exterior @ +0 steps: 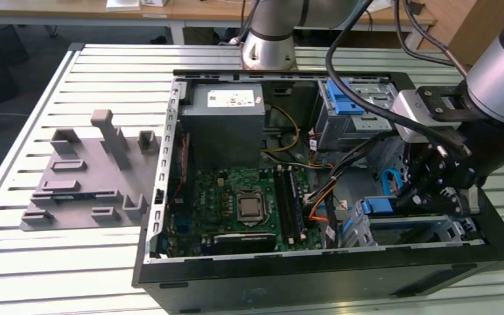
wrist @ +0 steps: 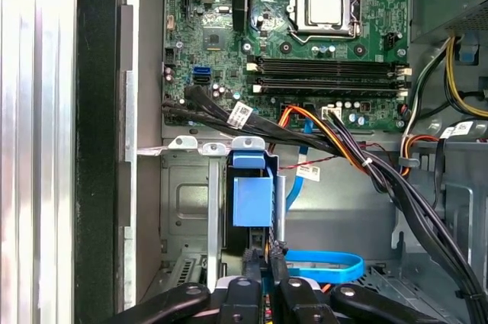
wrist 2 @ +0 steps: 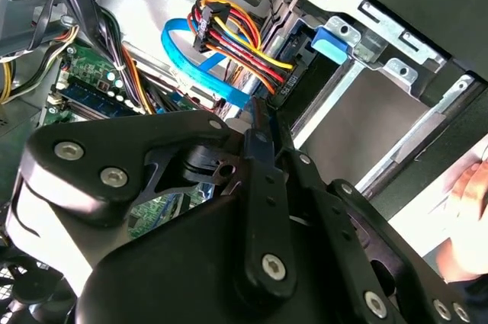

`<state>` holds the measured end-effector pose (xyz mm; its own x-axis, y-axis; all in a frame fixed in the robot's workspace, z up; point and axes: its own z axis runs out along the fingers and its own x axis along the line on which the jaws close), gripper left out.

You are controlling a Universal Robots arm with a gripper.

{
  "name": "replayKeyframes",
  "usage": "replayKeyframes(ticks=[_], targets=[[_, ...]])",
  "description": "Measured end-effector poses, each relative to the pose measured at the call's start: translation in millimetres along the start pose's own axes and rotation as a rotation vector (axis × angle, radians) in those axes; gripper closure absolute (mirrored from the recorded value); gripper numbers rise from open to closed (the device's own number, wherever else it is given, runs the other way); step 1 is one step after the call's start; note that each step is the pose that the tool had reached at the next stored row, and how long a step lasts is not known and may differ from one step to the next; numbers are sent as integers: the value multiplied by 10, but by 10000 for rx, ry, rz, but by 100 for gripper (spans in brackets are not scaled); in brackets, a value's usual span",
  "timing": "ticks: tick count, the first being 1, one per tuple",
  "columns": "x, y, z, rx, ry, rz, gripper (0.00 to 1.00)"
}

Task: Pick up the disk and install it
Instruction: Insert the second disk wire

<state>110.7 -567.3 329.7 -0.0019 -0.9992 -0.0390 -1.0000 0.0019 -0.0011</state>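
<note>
The disk [wrist: 252, 200] stands on edge in the metal drive bay [wrist: 187, 202] at the front corner of the open computer case, on the exterior view's right. Its blue carrier frame [wrist 2: 258, 122] shows as a thin strip between my fingers. My gripper [wrist: 264, 251] is shut on that edge of the disk, low inside the case [exterior: 432, 197]. The silver face and label of the disk are hidden. A blue latch [wrist 2: 332, 42] sits on the bay's rim just past the disk.
A thick black cable bundle [wrist: 358, 156] and a blue flat cable [wrist: 328, 267] run close beside the bay. The motherboard [exterior: 243, 203] and power supply [exterior: 226, 125] fill the case's middle. A grey holder plate [exterior: 86, 177] lies on the slatted table at the exterior view's left.
</note>
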Motion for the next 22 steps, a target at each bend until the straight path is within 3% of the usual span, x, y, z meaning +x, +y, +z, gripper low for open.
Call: replayKeyframes(ticks=[1,2,7,17,19,22], targets=[[0,0,1,0,-1,0,83],[0,0,1,0,-3,0,76],[-1,0,-15,0,-4,-1,76],[-5,0,-127,-39,-4,1,76],[-5,0,-139,-45,-5,1,78],[-6,0,-152,-49,-5,1,89]])
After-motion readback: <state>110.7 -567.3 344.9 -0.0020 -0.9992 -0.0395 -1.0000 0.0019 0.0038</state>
